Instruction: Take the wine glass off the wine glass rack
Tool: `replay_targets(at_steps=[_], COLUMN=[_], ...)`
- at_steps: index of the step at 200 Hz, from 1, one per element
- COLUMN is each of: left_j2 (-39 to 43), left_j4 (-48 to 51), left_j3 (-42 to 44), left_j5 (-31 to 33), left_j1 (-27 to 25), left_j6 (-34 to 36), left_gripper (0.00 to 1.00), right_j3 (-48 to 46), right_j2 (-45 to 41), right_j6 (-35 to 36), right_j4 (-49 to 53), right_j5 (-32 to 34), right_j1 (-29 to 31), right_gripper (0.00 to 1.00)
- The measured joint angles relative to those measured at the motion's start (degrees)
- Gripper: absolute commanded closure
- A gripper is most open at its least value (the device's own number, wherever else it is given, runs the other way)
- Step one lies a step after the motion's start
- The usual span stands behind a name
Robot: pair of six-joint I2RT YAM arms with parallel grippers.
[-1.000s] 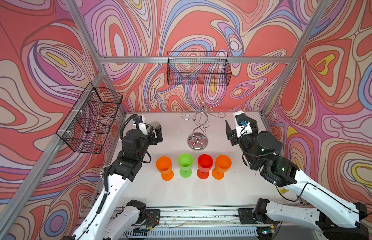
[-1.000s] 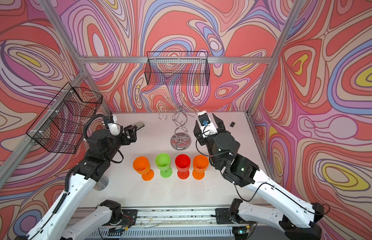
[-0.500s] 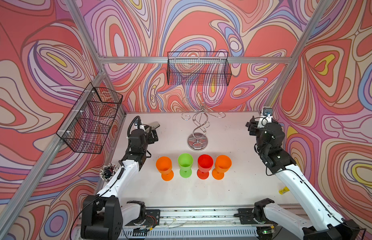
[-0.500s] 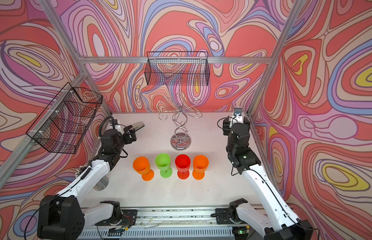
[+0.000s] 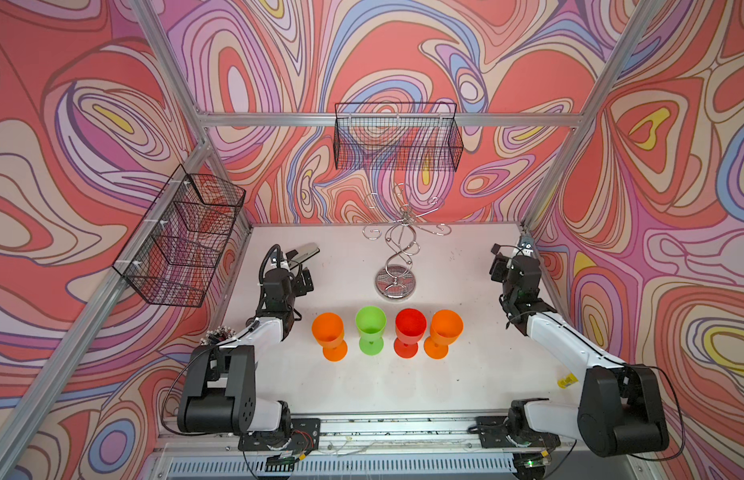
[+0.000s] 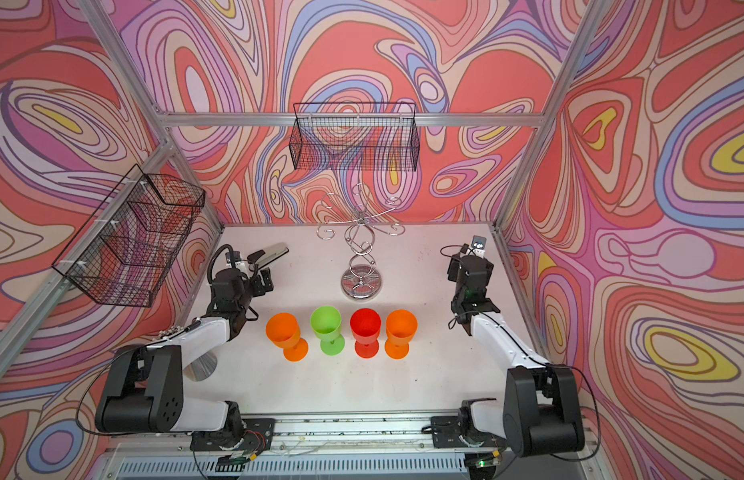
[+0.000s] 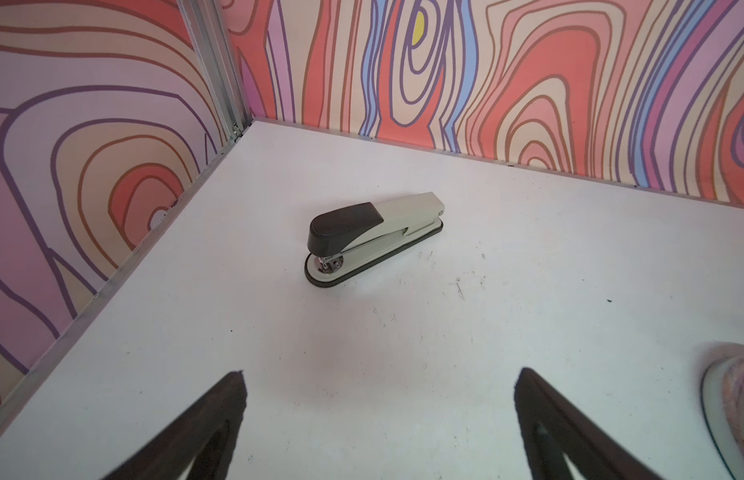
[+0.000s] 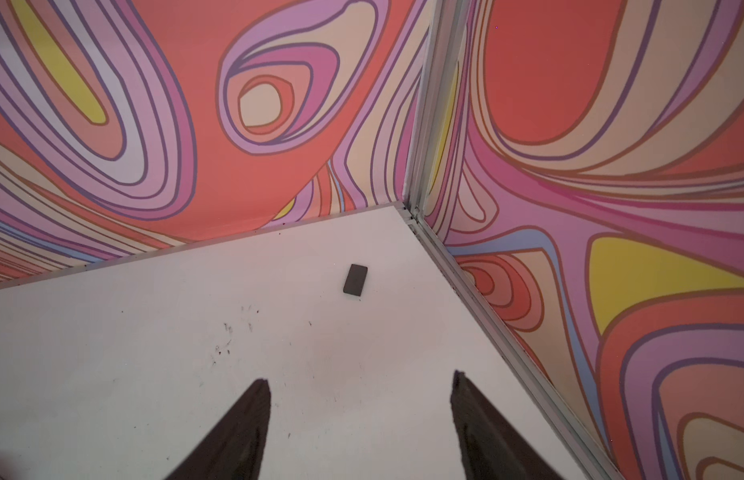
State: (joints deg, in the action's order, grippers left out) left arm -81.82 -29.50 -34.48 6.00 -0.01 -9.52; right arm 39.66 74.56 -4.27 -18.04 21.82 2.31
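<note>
Wine glass rack (image 5: 397, 253) stands upright, far centre. Left gripper (image 7: 380, 374) spread wide apart, right gripper (image 8: 362, 380) apart too, each gripping nothing.

**Chrome Gleams Among Soft-Sheen Plastics**

The wine glass rack (image 5: 396, 282) shines in polished chrome wire, its disc base mirror-bright. Four wine glasses (image 5: 370, 324) look like smooth coloured plastic with a soft sheen. The white tabletop (image 7: 445, 353) is matt and scuffed. The stapler (image 7: 374, 232) pairs grey painted metal with a black plastic cap.
</note>
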Motion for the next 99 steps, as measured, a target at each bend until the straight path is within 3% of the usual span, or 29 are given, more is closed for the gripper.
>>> replay_targets(at_steps=[28,99], left_j2=[-0.3,4.0], left_j4=[-1.6,0.1], left_j3=[0.1,2.7], left_j5=[-1.5,-2.5], left_j1=[1.2,1.6], left_j6=[0.5,3.4], left_gripper=[0.07,0.0], right_j3=[-1.9,-5.6], right_j2=[1.9,6.4], right_j6=[-1.1,-1.8], right_j4=[-3.7,-11.0], right_j5=[-0.9,-4.8], right_j1=[-1.2,-2.0], right_gripper=[0.29,0.28])
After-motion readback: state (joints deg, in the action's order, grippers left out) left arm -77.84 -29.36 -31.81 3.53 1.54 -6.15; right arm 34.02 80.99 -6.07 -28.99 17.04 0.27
